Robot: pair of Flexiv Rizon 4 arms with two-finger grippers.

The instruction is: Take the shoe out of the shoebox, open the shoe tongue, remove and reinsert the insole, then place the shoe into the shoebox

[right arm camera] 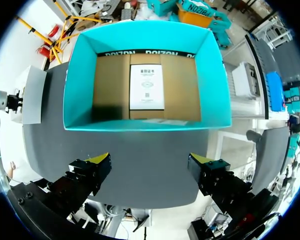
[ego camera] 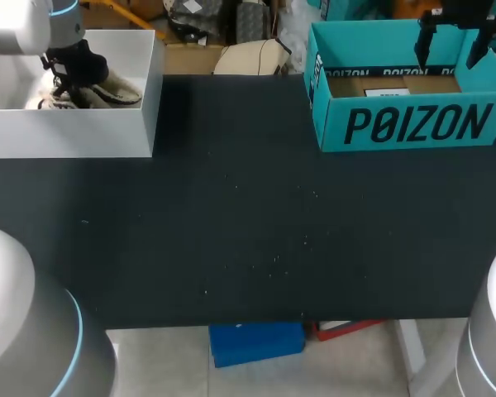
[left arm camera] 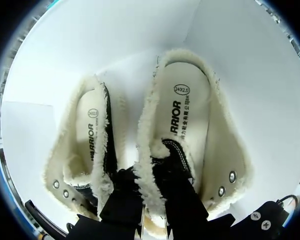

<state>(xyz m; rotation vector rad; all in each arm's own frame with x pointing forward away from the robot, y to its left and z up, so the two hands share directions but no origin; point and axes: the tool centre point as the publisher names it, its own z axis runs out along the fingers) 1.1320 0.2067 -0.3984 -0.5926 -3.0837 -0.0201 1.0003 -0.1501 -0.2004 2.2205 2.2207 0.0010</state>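
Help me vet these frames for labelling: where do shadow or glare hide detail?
Head view: the left gripper is a dark mass over the shoe. Left wrist view: the white shoebox walls glare brightly. Right wrist view: shadow darkens one floor corner of the teal box.

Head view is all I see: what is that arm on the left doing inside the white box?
Observer: The left wrist view shows the left gripper pinching a shoe by its fleecy side wall, one of its fingers on each side.
Operator: Just one shoe there?
Observer: No, a second shoe lies right beside it in the white box.
Operator: And the other box?
Observer: The teal box holds no shoe: bare cardboard floor, one white sheet.
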